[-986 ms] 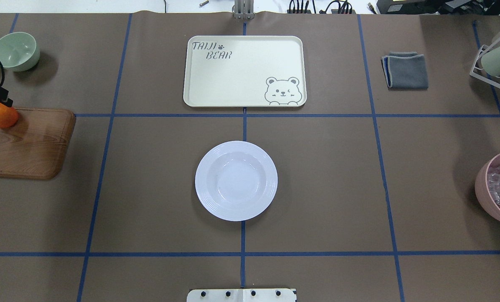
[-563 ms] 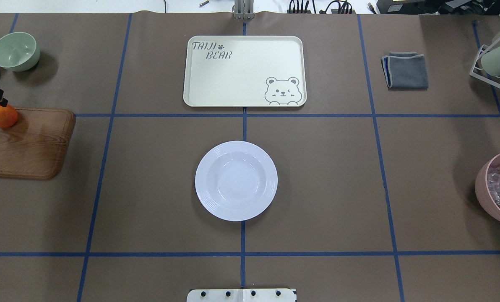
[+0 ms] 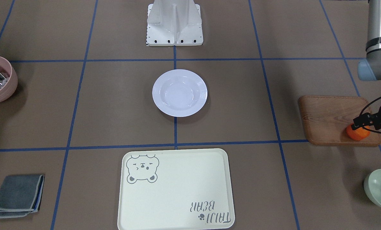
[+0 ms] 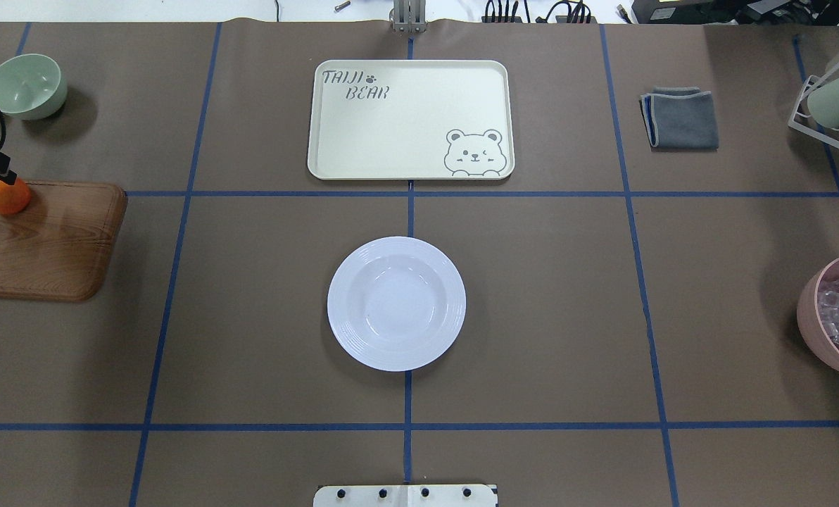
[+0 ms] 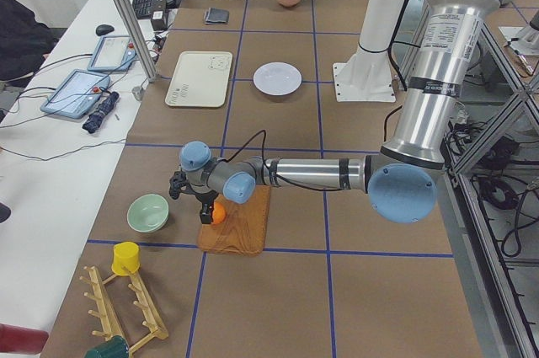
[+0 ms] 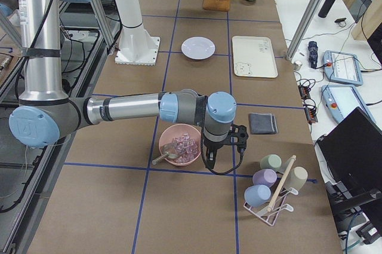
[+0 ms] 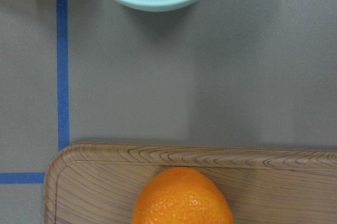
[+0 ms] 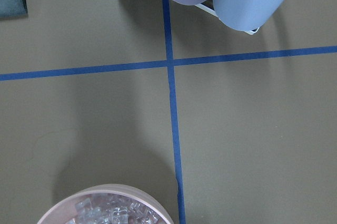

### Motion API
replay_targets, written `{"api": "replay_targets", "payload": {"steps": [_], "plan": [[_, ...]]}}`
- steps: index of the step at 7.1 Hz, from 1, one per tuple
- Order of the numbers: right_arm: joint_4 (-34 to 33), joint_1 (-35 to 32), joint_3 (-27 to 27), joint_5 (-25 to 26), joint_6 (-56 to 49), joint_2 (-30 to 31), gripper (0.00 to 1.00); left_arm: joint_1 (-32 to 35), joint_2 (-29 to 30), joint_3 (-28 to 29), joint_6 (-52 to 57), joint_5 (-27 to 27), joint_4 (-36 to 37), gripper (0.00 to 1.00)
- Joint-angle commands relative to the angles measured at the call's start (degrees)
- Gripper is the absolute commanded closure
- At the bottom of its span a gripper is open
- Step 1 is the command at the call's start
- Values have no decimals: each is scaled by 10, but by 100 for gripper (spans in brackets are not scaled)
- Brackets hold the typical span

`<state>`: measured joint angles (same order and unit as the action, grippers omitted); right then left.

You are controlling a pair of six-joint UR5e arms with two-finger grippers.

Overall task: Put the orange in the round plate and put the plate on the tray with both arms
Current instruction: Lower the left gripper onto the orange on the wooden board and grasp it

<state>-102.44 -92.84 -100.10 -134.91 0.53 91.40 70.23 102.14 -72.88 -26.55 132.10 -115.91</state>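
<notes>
The orange sat on the wooden board, directly under the left tool; whether that tool was clenched, I could not tell.

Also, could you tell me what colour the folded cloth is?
The cloth is dark grey, with a paler edge; clearest in the overhead view.

The counter is covered in brown paper crossed by blue tape lines. At its middle sits the white round plate, with the cream tray beyond it, apart. A wooden board and a pale green bowl lie at the left end. A folded grey cloth, a pink bowl and what seems to be a wire cup rack lie at the right end.
</notes>
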Motion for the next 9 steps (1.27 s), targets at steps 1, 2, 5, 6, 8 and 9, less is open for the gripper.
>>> {"api": "replay_targets", "payload": {"steps": [1,2,5,6,8,9], "plan": [[0,0,1,0,0,0,0,-21,0,10,0,-1,-3,2],[0,0,1,-1,0,0,0,-25,0,15,1,-2,-3,2],[0,0,0,-18,0,-1,0,-25,6,15,6,-17,4,47],[-1,0,0,-20,0,-1,0,-25,9,13,1,-17,4,81],[-1,0,0,-24,0,0,0,-18,16,-40,-28,-11,12,100],[0,0,0,-23,0,-2,0,-18,32,-78,-96,-11,34,100]]}}
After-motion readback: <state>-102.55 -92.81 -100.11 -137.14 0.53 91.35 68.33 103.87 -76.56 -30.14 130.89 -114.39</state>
